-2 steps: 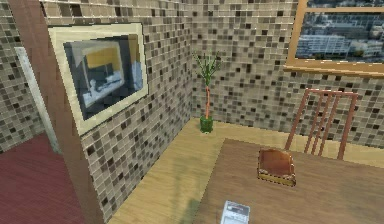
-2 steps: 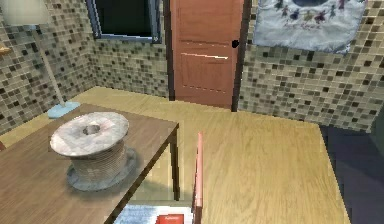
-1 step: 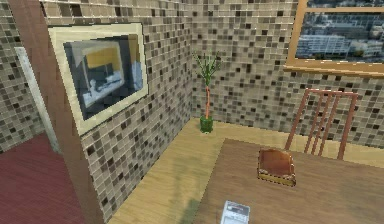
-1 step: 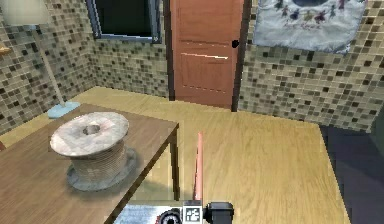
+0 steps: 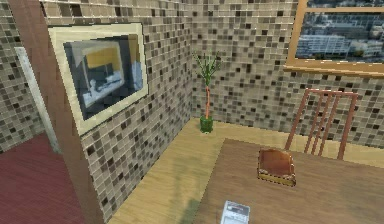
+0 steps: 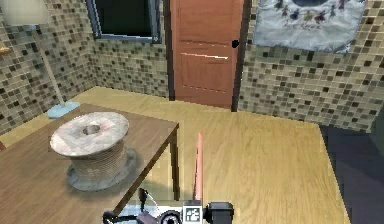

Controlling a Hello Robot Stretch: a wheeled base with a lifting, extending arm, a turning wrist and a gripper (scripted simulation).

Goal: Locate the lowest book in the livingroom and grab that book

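Observation:
A thick reddish-brown book-like thing point(image 5: 277, 165) lies on the wooden table point(image 5: 300, 195) in the forward view, just in front of a wooden chair point(image 5: 322, 122). A small pale flat device point(image 5: 236, 212) lies near the table's front edge. In the arm side view my gripper point(image 6: 140, 213) shows at the bottom edge, left of the white marker squares point(image 6: 192, 213), by the corner of a wooden table point(image 6: 40, 175). A pale thing lies right at its far end, so I cannot tell whether it holds anything.
A large pale spool point(image 6: 92, 148) stands on the table in the arm side view. A thin pink post point(image 6: 198, 172) rises beside the table. Beyond are a wooden door point(image 6: 205, 50), a floor lamp point(image 6: 45, 60) and bare wood floor. A potted plant point(image 5: 207, 92) stands in the forward view's corner.

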